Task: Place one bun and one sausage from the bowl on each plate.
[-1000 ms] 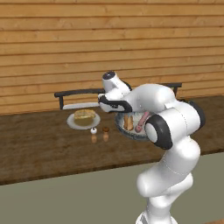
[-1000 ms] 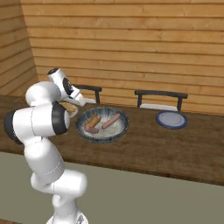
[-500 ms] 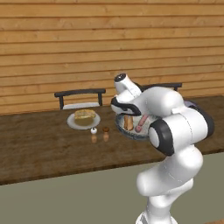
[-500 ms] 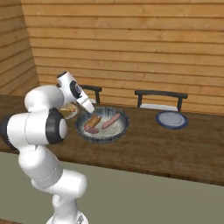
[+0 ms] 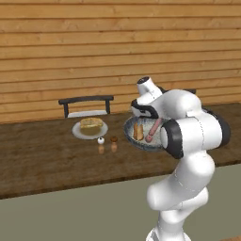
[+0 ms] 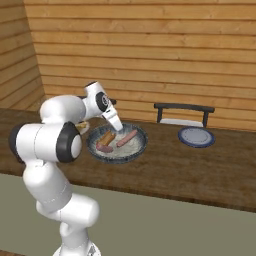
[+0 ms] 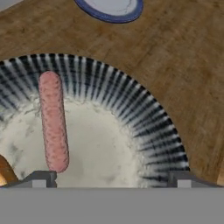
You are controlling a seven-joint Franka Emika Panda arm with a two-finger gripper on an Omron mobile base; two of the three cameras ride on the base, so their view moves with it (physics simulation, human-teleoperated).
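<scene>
The gripper [image 6: 116, 125] hangs over the bowl [image 6: 135, 149], fingers spread wide and holding nothing. Beneath it, a pink sausage [image 7: 53, 120] lies on the pale floor beside a bun [image 6: 105, 137]. The lavender plate [image 6: 196, 136] sits far right; the pale plate [image 5: 78, 132], bearing a bun [image 5: 91, 124], sits left.

A pale plate [image 5: 89, 131] carrying a bun [image 5: 91, 124] sits on the wooden counter [image 5: 42, 160], left of the speckled bowl [image 5: 134, 139]. The bowl holds two sausages [image 5: 153, 130] and a bun [image 5: 138, 131]. Two small shakers [image 5: 107, 143] stand between plate and bowl.
</scene>
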